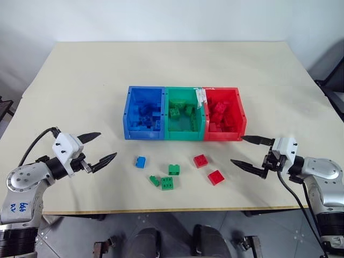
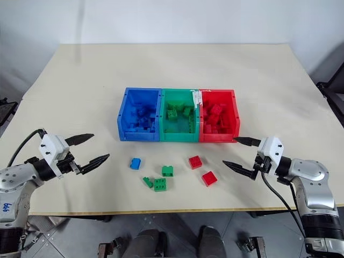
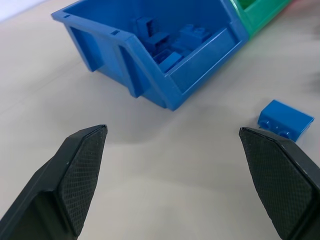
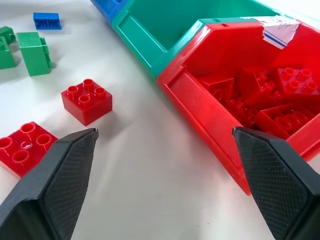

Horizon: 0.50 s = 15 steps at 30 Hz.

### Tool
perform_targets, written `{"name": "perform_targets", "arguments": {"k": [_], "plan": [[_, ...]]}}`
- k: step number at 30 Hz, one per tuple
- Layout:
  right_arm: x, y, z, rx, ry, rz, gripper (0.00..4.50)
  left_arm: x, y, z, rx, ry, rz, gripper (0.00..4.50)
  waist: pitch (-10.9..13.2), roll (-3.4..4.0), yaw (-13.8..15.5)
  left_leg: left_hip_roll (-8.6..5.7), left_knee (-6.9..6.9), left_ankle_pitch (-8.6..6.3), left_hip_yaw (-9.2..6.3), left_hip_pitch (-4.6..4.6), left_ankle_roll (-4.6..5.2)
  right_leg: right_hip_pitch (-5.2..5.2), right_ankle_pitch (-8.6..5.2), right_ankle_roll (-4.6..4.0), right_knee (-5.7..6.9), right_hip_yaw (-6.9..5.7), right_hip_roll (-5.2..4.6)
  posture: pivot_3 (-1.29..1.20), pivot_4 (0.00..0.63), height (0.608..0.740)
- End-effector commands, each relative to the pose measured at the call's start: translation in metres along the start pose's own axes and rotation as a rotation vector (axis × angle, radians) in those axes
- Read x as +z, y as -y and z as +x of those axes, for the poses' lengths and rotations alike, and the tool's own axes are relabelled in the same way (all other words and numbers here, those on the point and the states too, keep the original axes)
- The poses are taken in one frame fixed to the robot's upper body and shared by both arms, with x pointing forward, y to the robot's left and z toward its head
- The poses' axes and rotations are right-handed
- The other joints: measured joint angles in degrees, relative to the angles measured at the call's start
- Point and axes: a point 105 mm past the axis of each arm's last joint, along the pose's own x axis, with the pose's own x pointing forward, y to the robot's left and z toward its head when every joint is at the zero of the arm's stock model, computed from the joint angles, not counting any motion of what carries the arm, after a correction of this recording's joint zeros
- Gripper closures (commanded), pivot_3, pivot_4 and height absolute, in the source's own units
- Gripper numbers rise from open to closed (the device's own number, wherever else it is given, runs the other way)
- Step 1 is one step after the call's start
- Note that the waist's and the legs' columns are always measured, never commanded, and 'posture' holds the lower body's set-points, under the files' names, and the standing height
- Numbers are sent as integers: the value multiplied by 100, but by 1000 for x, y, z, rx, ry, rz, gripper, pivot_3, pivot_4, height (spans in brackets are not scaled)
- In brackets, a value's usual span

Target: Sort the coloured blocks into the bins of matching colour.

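Note:
Three joined bins stand mid-table: blue (image 1: 127,115), green (image 1: 184,134) and red (image 1: 223,135), each holding several blocks of its own colour. In front of them lie loose blocks: one blue (image 1: 141,162), three green (image 1: 173,170) (image 1: 167,183) (image 1: 155,180) and two red (image 1: 200,160) (image 1: 216,177). My left gripper (image 1: 107,145) is open and empty, left of the blue block (image 3: 286,119). My right gripper (image 1: 237,149) is open and empty, right of the red blocks (image 4: 86,100) and near the red bin's front corner (image 4: 210,100).
The cream table (image 1: 80,80) stretches wide behind and beside the bins. Its front edge (image 1: 172,209) runs just below the loose blocks. A white taped label (image 1: 200,98) sits on the rim between the green and red bins.

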Motion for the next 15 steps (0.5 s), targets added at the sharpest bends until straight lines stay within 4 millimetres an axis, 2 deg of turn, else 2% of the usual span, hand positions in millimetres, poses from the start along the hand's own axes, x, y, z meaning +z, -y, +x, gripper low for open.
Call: {"name": "perform_targets", "arguments": {"k": [1, 6, 9, 11, 13, 15], "plan": [[11, 6, -6, -37, 25, -42, 0, 0, -3, -2, -15, 0, -27, 10, 0, 0, -2, 0, 0, 0, 0, 0, 0, 0, 0, 0, 0, 0, 0, 0, 150, 740], [10, 16, -29, -101, -21, -55, 0, 1, 23, 9, -194, 1, -8, 10, 0, 1, 53, -5, 2, 0, 0, -1, 2, 0, 0, 0, 2, 1, -3, 0, 150, 740], [-1, 10, -66, -104, -124, -33, 0, 8, 65, 24, -405, 35, 12, 10, 0, 0, 154, -5, 1, -1, -1, -3, 3, 0, 0, 0, 0, -1, -3, 0, 150, 740], [-6, 9, -83, -113, -175, -33, 0, 19, 88, 31, -498, 86, 14, 10, 0, 0, 161, -7, 1, -4, -3, -5, 8, 2, 0, 0, -1, -2, -3, 0, 150, 740], [-8, 9, -89, -108, -197, -43, 0, 29, 99, 36, -537, 128, 14, 10, 0, 0, 136, -7, 3, -5, 6, -3, 11, 7, 2, 3, -10, 1, -3, 0, 150, 740], [-7, 7, -82, -71, -195, -48, 0, 35, 107, 40, -562, 154, 25, 10, 0, 0, 92, 0, 6, -5, 17, 4, 9, 9, 3, 5, -11, 2, -1, 0, 150, 740]]}}
